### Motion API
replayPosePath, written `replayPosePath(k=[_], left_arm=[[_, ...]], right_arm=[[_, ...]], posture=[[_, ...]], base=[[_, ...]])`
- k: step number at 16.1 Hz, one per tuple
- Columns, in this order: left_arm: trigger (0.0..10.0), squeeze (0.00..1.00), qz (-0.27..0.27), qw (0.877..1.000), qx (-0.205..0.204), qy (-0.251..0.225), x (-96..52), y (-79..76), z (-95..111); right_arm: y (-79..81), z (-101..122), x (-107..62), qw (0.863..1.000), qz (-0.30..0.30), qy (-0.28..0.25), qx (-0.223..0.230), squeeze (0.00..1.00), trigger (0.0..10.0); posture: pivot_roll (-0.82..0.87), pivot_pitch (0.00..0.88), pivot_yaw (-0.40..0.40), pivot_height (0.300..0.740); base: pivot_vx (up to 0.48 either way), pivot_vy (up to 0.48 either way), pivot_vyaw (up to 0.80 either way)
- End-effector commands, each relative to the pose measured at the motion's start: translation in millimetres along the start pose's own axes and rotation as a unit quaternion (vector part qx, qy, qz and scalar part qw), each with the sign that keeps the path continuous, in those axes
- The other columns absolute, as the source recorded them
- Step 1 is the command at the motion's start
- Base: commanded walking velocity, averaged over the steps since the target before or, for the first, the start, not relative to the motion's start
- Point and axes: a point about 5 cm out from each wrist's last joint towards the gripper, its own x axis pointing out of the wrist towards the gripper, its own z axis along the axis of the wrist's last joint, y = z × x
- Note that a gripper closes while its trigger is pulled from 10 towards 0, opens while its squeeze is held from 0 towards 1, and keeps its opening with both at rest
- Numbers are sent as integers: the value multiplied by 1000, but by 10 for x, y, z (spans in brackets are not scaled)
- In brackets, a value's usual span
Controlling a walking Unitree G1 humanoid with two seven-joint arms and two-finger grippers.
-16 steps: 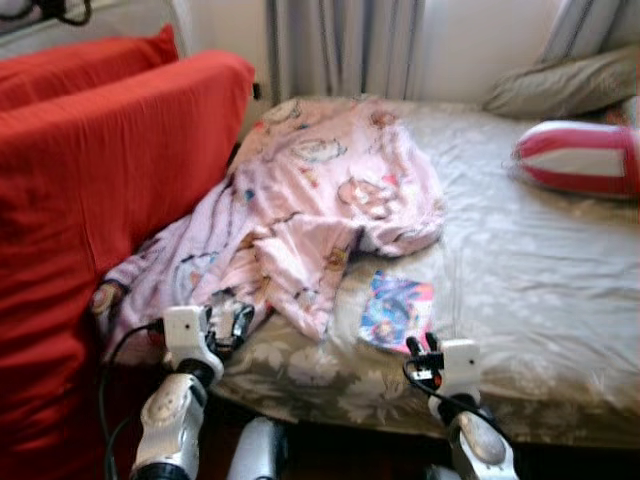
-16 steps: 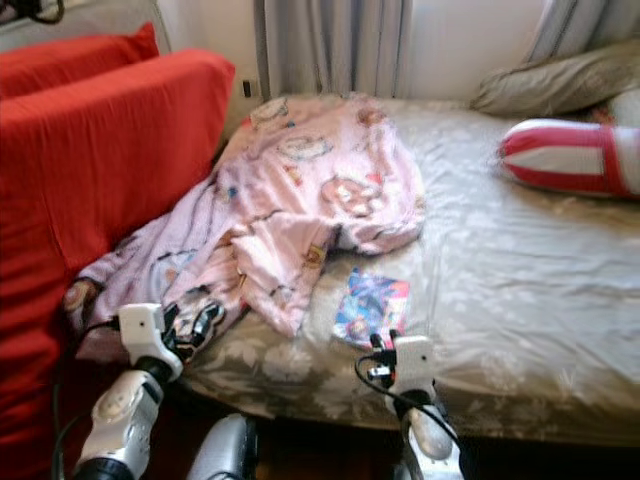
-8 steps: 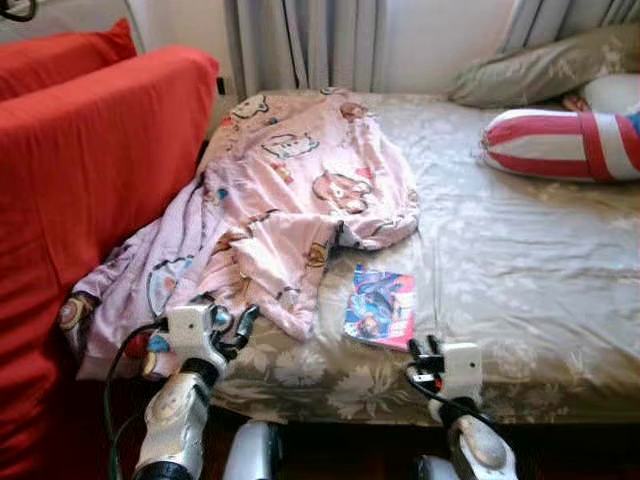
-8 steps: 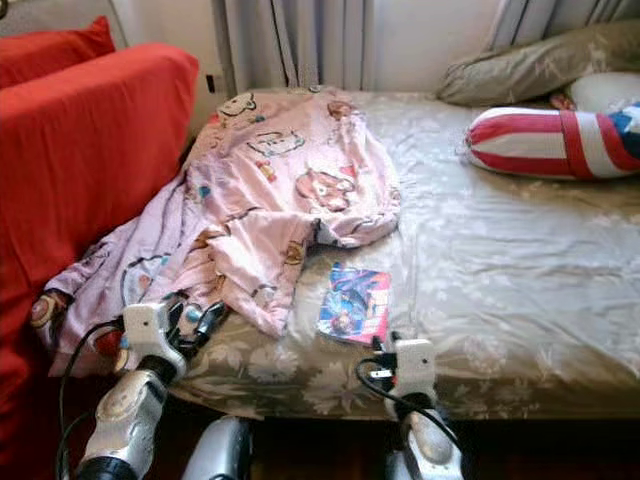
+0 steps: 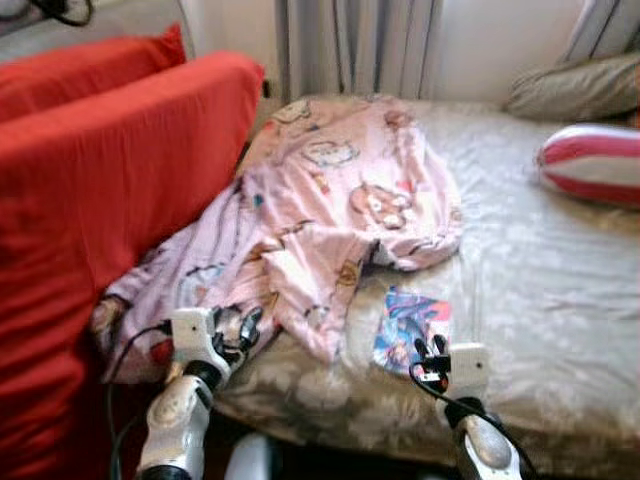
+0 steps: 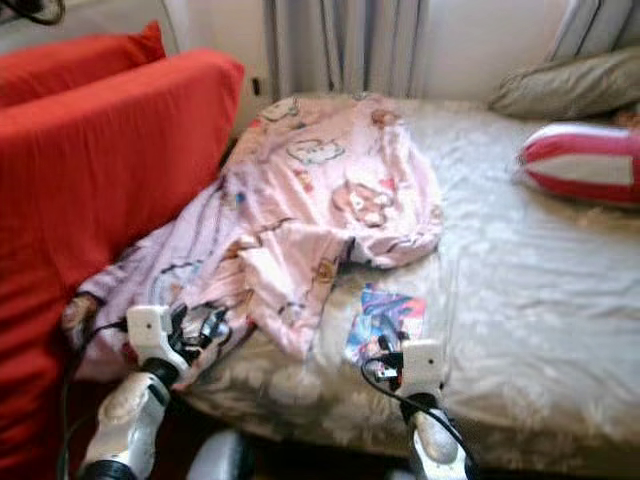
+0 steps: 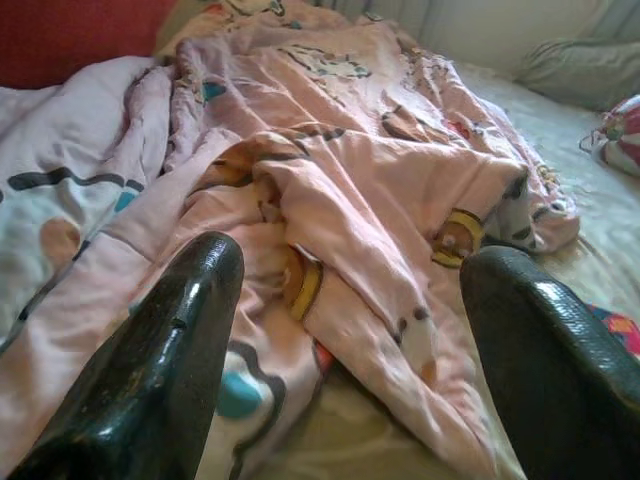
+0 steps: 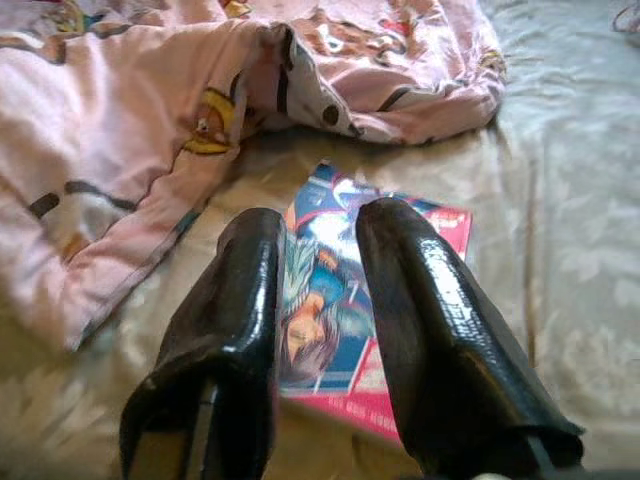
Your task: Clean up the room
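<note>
Honestly the cleanup looks barely started. The bed (image 5: 560,270) carries all the clutter: a big pink cartoon-print blanket (image 5: 330,210) is sprawled in a heap across its left half, one end spilling down between the mattress and the red sofa (image 5: 90,200). Nothing is folded or put away. A striped pillow (image 5: 590,165) and a grey-green pillow (image 5: 575,88) sit at the far right. Just beside the blanket's loose corner lies a colourful comic book (image 5: 410,328), flat on the sheet near the bed's front edge — not picked up either. The left pincer (image 5: 238,330) hovers at the blanket's hanging edge, fingers spread wide, holding nothing. The right pincer (image 8: 315,300) points at the comic, fingers nearly pressed together, only a narrow gap, empty.
</note>
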Motion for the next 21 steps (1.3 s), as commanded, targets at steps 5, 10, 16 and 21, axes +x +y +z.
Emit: replayPosePath(k=[5, 10, 16, 21], left_arm=[[10000, 0, 0, 1000, 0, 0, 4, 8, 23], [10000, 0, 0, 1000, 11, -10, 14, 7, 85], [10000, 0, -9, 1000, 22, -15, -14, 37, 195], [10000, 0, -17, 999, 35, -9, -213, 81, 279]], right_arm=[[12, -10, 22, 1000, -11, 10, -3, 0, 10000], [-53, -38, 158, 996, -50, 71, 28, 0, 10000], [-116, -71, 240, 982, -103, 123, 98, 1000, 10000], [-158, -98, 244, 970, -139, 138, 146, 1000, 10000]], posture=[[-11, 0, 11, 603], [20, 16, 20, 603], [68, 90, 61, 603], [118, 181, 88, 603]], base=[[259, 0, 0], [0, 0, 0], [0, 0, 0], [0, 0, 0]])
